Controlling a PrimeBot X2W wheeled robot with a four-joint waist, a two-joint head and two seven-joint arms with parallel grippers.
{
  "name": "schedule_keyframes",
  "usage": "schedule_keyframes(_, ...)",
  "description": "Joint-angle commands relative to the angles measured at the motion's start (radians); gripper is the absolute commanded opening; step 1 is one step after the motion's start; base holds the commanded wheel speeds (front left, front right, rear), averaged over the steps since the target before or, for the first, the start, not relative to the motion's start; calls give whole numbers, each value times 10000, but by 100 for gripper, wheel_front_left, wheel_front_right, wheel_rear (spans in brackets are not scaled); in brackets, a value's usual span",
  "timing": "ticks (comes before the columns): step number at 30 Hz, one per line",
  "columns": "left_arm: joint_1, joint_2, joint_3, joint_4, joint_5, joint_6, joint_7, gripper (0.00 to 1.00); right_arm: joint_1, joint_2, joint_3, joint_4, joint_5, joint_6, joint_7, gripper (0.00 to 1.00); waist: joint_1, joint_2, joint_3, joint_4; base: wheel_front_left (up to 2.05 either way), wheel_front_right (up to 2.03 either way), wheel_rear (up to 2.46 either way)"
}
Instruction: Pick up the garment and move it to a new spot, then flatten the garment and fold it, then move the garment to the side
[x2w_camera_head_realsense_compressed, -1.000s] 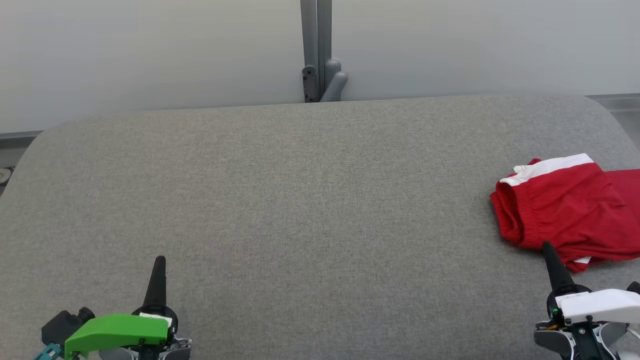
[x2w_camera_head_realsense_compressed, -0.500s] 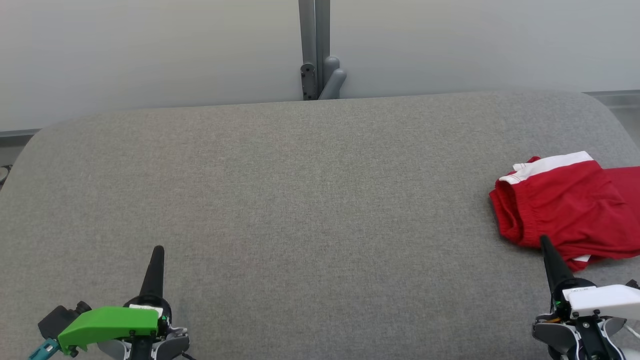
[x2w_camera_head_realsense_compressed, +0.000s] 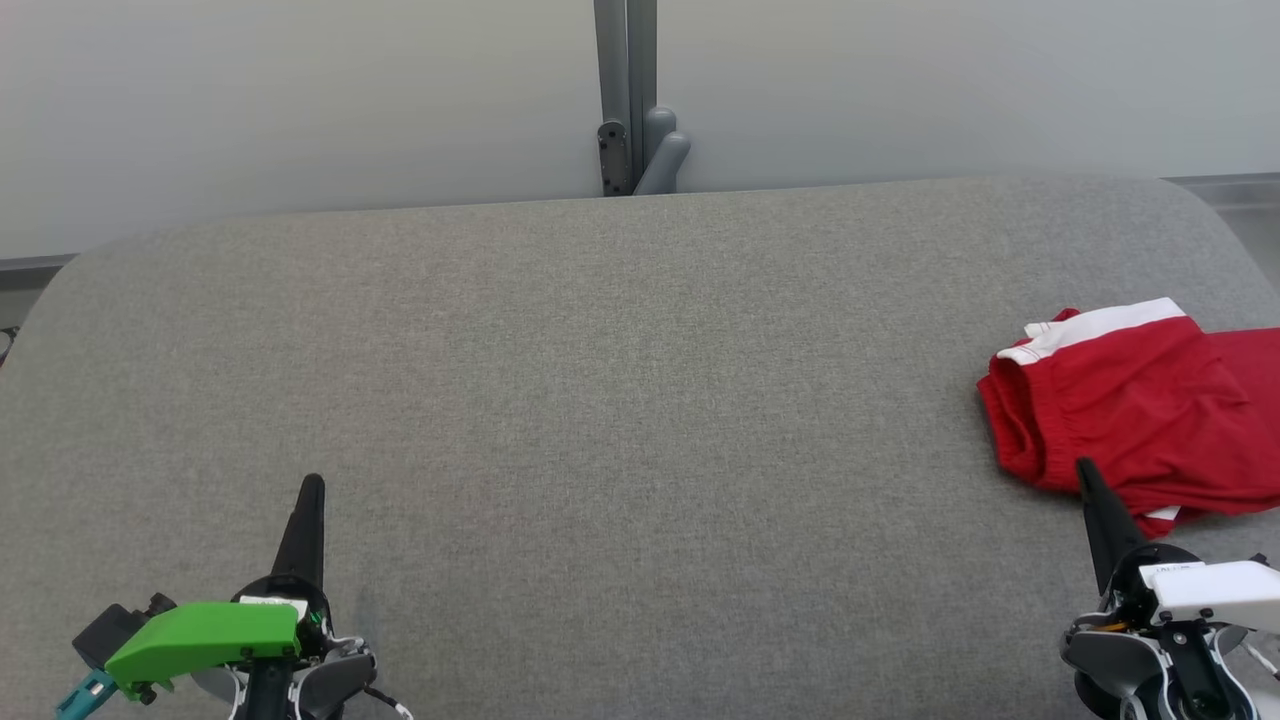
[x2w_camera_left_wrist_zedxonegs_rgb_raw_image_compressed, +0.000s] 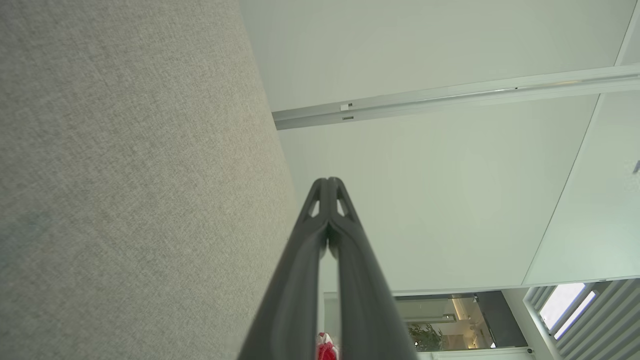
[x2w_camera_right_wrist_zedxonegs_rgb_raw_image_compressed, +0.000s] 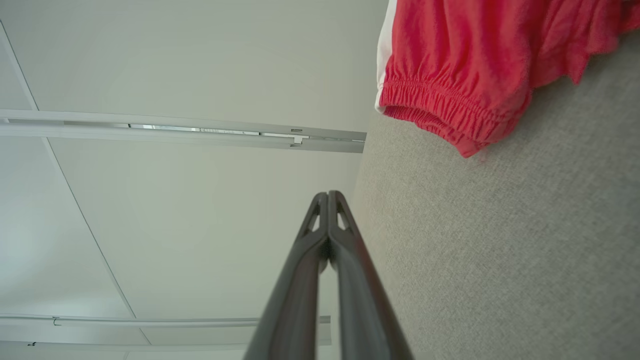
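Observation:
The garment (x2w_camera_head_realsense_compressed: 1140, 410) is red with a white band and an elastic waistband, lying folded at the right side of the grey fabric table (x2w_camera_head_realsense_compressed: 620, 400). In the right wrist view the garment (x2w_camera_right_wrist_zedxonegs_rgb_raw_image_compressed: 480, 65) sits ahead and to the right of my fingers. My right gripper (x2w_camera_head_realsense_compressed: 1082, 470) is shut and empty, its tip just in front of the garment's near edge. At the lower left my left gripper (x2w_camera_head_realsense_compressed: 312, 485) is shut and empty, far from the garment. Both wrist views show the fingertips (x2w_camera_left_wrist_zedxonegs_rgb_raw_image_compressed: 328, 181) pressed together (x2w_camera_right_wrist_zedxonegs_rgb_raw_image_compressed: 328, 194).
A grey post with a bracket (x2w_camera_head_realsense_compressed: 630, 110) stands behind the table's far edge against a pale wall. The table's rounded corners show at far left and far right. The garment runs past the head view's right edge.
The head view has shifted slightly, with the table's far edge a little higher in the picture. Both grippers sit a bit further up the view. The garment lies as before.

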Motion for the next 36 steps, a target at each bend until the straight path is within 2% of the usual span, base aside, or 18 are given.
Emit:
schedule_keyframes(1, -233, 51, 40, -68, -220, -45, 44, 0, -154, -50, -30, 10, 226, 5, 83, 0, 0, 0, 5, -3, 0, 0, 0)
schedule_keyframes(15, -386, 56, 108, -77, -1142, -112, 261, 0, -261, -50, -48, 52, 1365, 4, 366, 0, 0, 0, 74, -42, 0, 0, 0)
schedule_keyframes(36, -374, 56, 104, -76, -1142, -107, 262, 0, -262, -48, -45, 50, 1352, 4, 358, 0, 0, 0, 76, -43, 0, 0, 0)
